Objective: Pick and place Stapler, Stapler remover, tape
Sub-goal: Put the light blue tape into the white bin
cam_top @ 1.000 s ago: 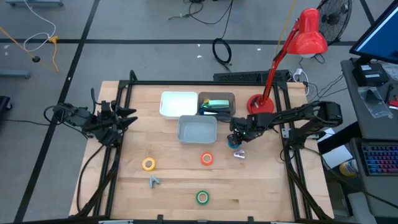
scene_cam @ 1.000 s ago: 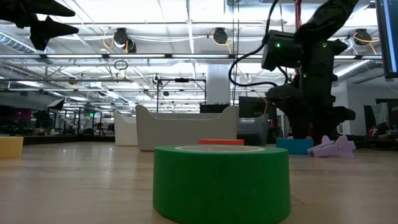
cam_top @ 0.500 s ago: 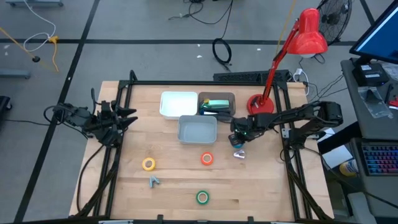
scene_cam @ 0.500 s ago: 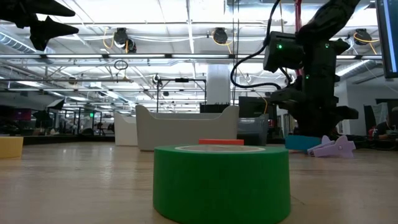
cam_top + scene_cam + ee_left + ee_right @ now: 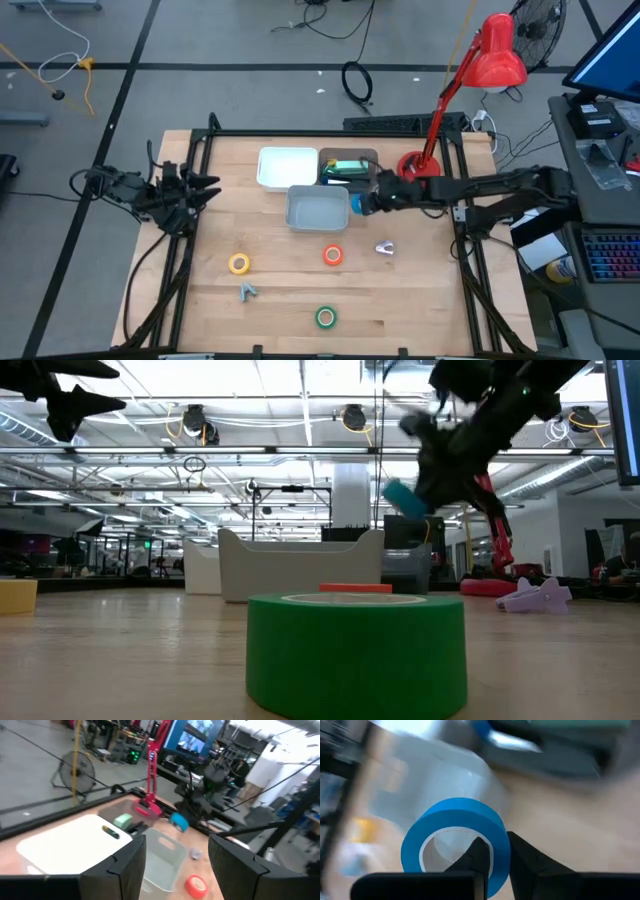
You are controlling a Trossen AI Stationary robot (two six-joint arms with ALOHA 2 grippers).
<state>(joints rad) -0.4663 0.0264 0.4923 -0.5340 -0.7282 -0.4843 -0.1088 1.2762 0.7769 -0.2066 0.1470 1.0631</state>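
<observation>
The right gripper [image 5: 358, 203] pinches the blue tape [image 5: 455, 845] by its wall, lifted beside the grey bin [image 5: 318, 210]'s right rim. Such a thin hold could slip, dropping it outside. The left gripper [image 5: 205, 190] waits open, far left of the bin.

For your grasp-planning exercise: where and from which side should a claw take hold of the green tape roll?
The green tape roll lies flat, open centre up, standing apart from other things. Come from straight above and pinch one wall of the ring, one finger in the hole and one outside.

A grey floor [image 5: 250, 40] with dark seams surrounds the wooden surface [image 5: 280, 290]; a red desk lamp [image 5: 497, 52] stands at its far edge.
</observation>
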